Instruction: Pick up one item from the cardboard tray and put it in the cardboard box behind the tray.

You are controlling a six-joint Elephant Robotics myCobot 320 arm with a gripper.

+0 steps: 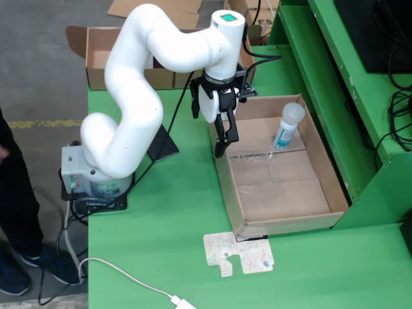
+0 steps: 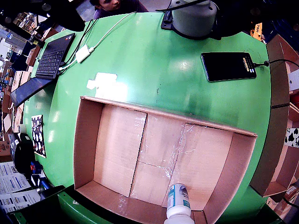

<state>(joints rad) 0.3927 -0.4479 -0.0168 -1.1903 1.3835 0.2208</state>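
Note:
A white bottle with a blue-green label [image 1: 286, 129] stands tilted in the far end of the open cardboard tray [image 1: 225, 187]; nothing else is in the tray. In the wrist view the bottle [image 2: 179, 203] is at the bottom edge, inside the tray [image 2: 86, 140], and dark fingers show at the top corners. My gripper [image 1: 226, 147] hangs over the tray's left wall near its far corner, left of the bottle and apart from it. Its dark fingers stand open with nothing between them. The cardboard box [image 1: 103, 48] sits behind, beyond the table's far edge.
A flat black device [image 1: 161, 145] lies next to the robot base [image 1: 96, 180]. A paper scrap [image 1: 238, 254] lies in front of the tray. A white cable [image 1: 129, 277] crosses the near left. Green shelving [image 1: 335, 77] borders the right; a person [image 1: 13, 193] stands at far left.

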